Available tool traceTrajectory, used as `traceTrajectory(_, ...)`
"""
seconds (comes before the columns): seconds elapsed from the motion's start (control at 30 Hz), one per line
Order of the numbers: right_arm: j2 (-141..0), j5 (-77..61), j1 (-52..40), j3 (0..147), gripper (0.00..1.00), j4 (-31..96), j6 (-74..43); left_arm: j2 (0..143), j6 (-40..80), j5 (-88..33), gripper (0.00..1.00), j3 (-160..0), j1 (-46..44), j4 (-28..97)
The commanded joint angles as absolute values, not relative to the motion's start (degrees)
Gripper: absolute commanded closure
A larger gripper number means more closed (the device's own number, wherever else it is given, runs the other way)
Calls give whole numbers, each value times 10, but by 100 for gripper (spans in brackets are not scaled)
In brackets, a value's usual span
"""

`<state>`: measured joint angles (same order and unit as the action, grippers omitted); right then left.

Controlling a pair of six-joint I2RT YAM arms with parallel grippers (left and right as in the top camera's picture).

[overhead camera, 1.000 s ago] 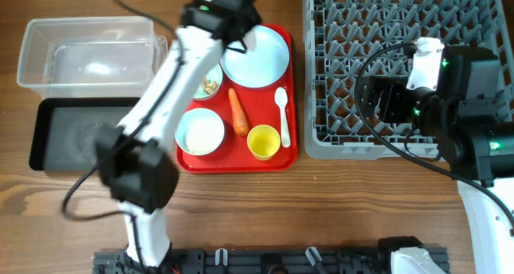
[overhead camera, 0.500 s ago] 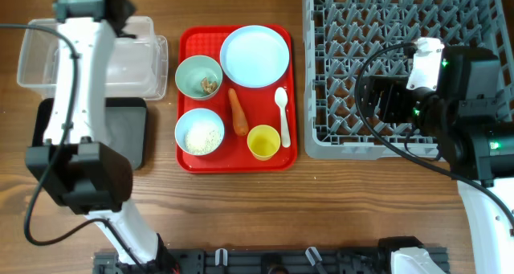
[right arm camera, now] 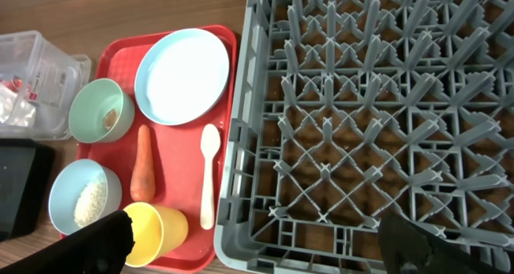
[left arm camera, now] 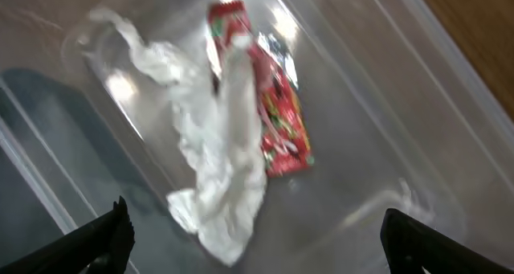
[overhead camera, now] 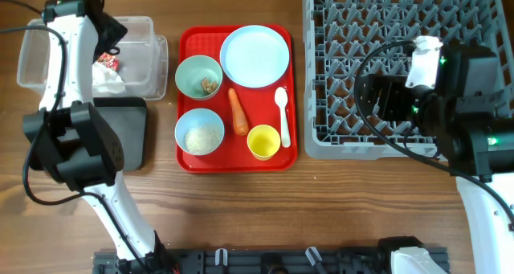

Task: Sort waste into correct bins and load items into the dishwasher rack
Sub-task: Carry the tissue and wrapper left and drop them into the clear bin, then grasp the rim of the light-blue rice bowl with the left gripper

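My left gripper [left arm camera: 261, 250] hangs open over the clear tub [overhead camera: 48, 49]. Below it, the red snack wrapper [left arm camera: 277, 113] and crumpled white tissue [left arm camera: 225, 145] lie loose on the tub floor; overhead, the wrapper [overhead camera: 107, 61] shows beside the arm. My right gripper [right arm camera: 261, 246] is open and empty above the left half of the grey dishwasher rack [overhead camera: 345, 65]. On the red tray [overhead camera: 241, 160] sit the plate [overhead camera: 254, 55], a bowl with brown scraps [overhead camera: 198, 75], a bowl of rice [overhead camera: 199, 132], the carrot [overhead camera: 238, 112], the spoon [overhead camera: 282, 116] and the yellow cup [overhead camera: 263, 141].
The black tray [overhead camera: 132, 137] lies in front of the tub, partly covered by my left arm. The rack's pegs hold nothing. Bare wooden table runs along the front edge.
My left arm swung from the red tray to the clear tub and its jaws opened; the wrapper and tissue now lie in the tub. The right arm has stayed still.
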<state>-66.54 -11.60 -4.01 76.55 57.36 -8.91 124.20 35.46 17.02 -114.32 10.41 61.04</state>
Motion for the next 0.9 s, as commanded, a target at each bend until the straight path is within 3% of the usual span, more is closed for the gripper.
traceTrajectory(0.0,-672,-120,-39,779,0,565,-90,1153,298,21,5,-1152,100,656)
traceTrajectory(0.13,-673,-121,-39,779,0,549,-90,1049,297,-30,8,-1152,72,727)
traceTrajectory(0.27,-673,-120,-39,779,0,538,-90,961,254,-27,7,-1152,-14,787)
traceTrajectory(0.47,-673,-121,-39,779,0,547,-90,953,305,10,7,-1097,-166,890)
traceTrajectory(0.53,-673,-120,-39,779,0,547,-90,953,353,40,8,-1025,-195,861)
traceTrajectory(0.77,-673,-121,-39,779,0,550,-90,957,347,39,1,-759,-242,627)
traceTrajectory(0.87,-673,-121,-39,779,0,551,-92,957,348,24,5,-653,-243,498)
